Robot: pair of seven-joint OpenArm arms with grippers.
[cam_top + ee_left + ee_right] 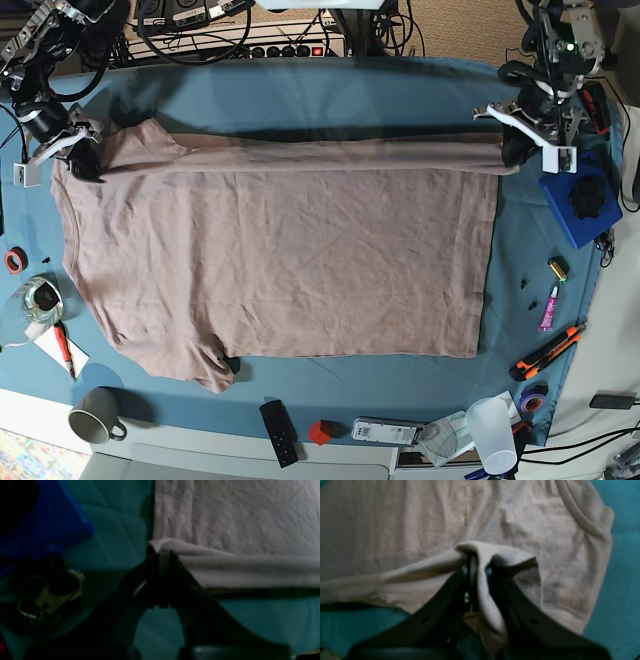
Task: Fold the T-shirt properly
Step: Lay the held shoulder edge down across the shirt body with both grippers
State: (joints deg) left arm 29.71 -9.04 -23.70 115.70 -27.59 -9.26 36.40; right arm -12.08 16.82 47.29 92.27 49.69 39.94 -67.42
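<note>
Base view: no brand, label or writing readable anywhere, small items on the table edge being too blurred to tell. Lying spread across the blue table cloth [300, 100], the large dusty pink-beige short-sleeved cotton T-shirt [280, 260], neck end toward this view's left, hem toward its right, far long edge lifted and folding over in a narrow band stretched between both arms.

Reaching in from the upper right of the base view, the left gripper [515, 150], black jaws pressing together on the hem corner of the T-shirt [235, 530]; in the left wrist view, left gripper [160, 552] pinching a thick folded edge well above the cloth. Reaching in from the upper left, the right gripper [80, 155], clamping the shoulder end; in the right wrist view, right gripper [476, 560] biting a bunched peak of fabric, ribbed round collar [580, 517] lying beyond it on the T-shirt [420, 525].

Sitting near the front table edge, a grey ceramic mug [95, 415] and a clear plastic cup [492, 428], contents of both not discernible. Resting just beside the left gripper, a blue plastic block [578, 205] carrying a black knob-like part.
</note>
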